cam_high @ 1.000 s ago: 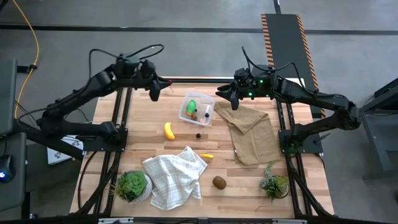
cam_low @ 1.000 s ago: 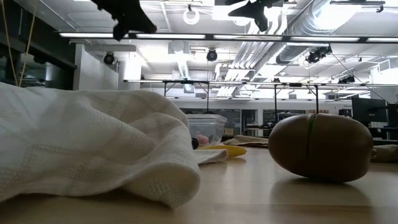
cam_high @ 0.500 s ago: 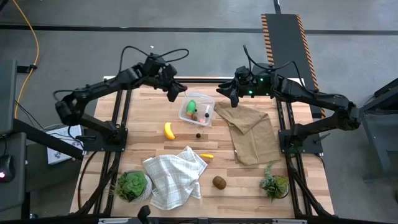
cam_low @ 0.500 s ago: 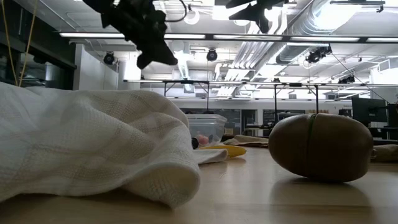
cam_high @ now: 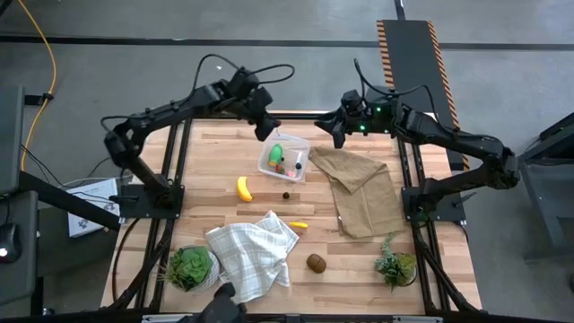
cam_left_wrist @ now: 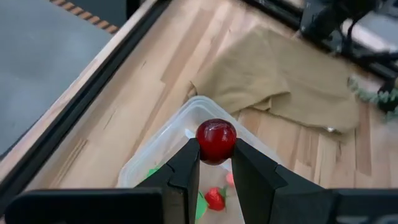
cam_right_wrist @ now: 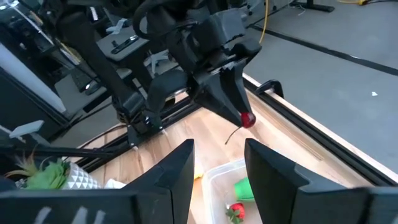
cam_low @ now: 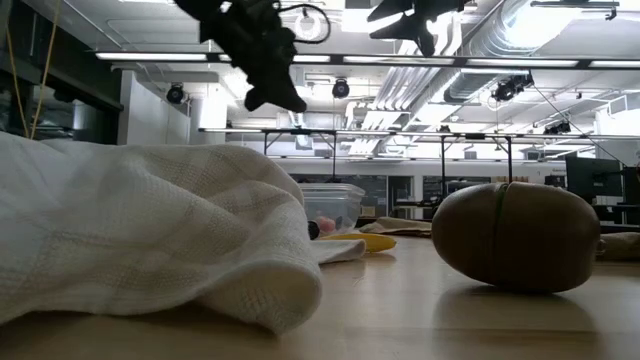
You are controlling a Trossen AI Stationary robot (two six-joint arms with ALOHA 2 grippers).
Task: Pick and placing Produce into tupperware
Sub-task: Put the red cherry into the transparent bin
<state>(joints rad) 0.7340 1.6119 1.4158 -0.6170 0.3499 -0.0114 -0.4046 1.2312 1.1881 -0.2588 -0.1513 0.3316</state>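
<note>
Red cherry [cam_left_wrist: 216, 140] clamped in left pincer [cam_left_wrist: 214, 163], high up near tupperware [cam_left_wrist: 186, 127].

Two dark, jointed arms trail looping black cables (a green light glows on the right one).

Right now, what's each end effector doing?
Left end effector: closed on a red cherry, high up near the tupperware.
Right end effector: open, empty.

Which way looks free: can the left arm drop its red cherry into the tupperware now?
Probably yes. The left gripper holds the red cherry high up near the open tupperware, with nothing between them.
</note>
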